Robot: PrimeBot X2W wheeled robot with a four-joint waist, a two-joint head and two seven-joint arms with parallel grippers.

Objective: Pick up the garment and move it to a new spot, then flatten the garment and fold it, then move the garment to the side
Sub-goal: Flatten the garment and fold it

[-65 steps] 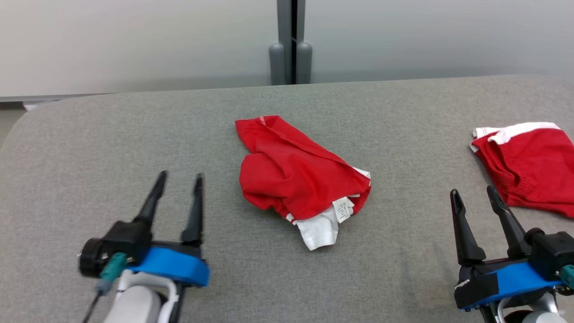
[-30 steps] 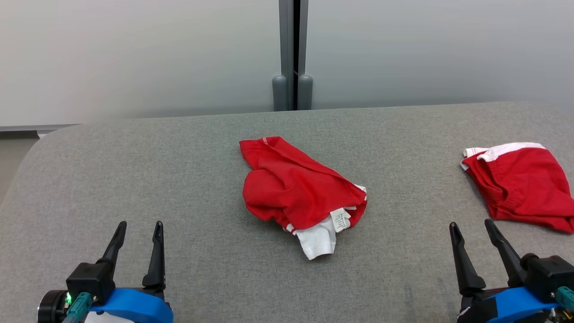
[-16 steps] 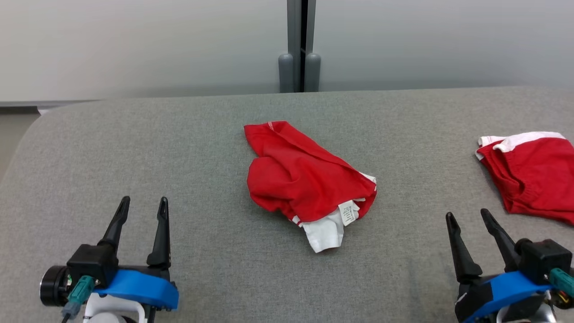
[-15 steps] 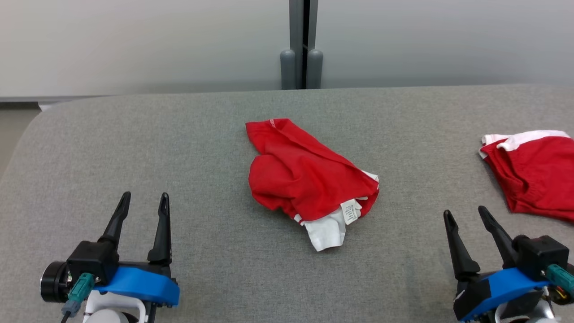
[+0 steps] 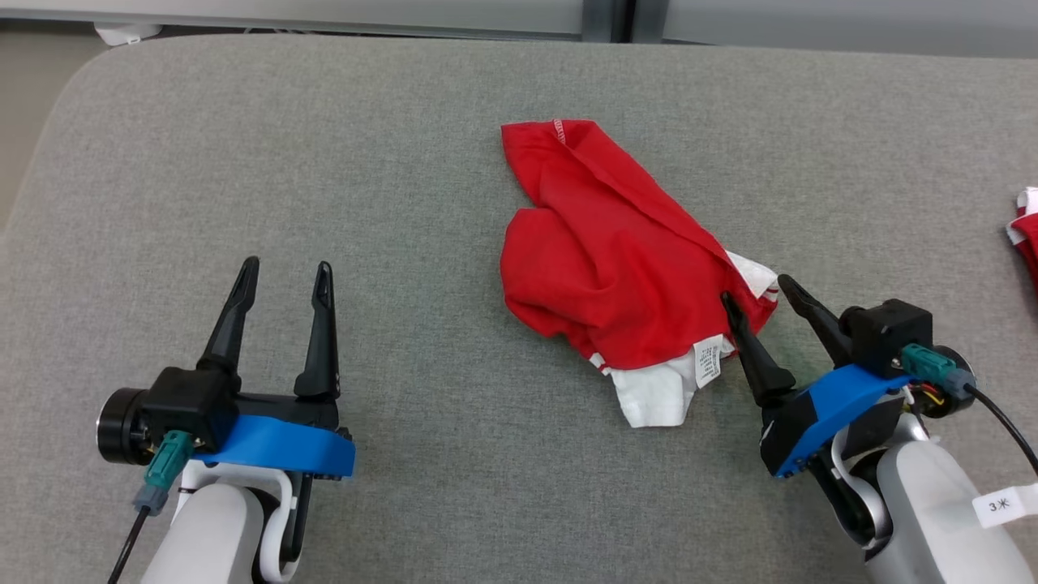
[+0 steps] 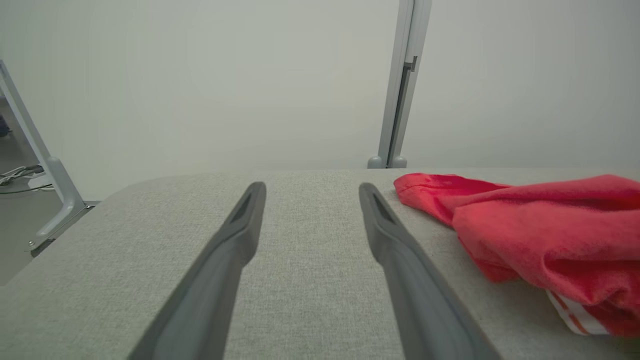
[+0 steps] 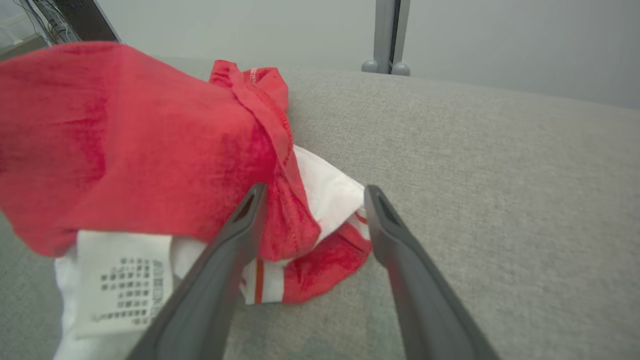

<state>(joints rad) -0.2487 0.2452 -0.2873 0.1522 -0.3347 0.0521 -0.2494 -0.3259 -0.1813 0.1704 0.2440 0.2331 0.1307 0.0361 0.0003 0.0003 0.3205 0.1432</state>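
Observation:
The garment (image 5: 608,268) is a crumpled red piece with white trim and a white label, lying mid-table on the grey surface. My right gripper (image 5: 754,288) stands open at its right edge, the two fingers straddling the red and white hem (image 7: 320,235) without pinching it. In the right wrist view the garment (image 7: 135,145) bulks up to the left of the fingers. My left gripper (image 5: 284,272) is open over bare cloth well to the left of the garment (image 6: 545,235), holding nothing.
A second red garment with white trim (image 5: 1026,231) peeks in at the right edge. The grey padded table (image 5: 324,146) has a rounded far-left corner. A grey post (image 6: 400,100) stands behind the far edge.
The camera has tipped down and closer. My right gripper has moved forward and left until its open fingers straddle the garment's right hem. The left gripper stays open beside it.

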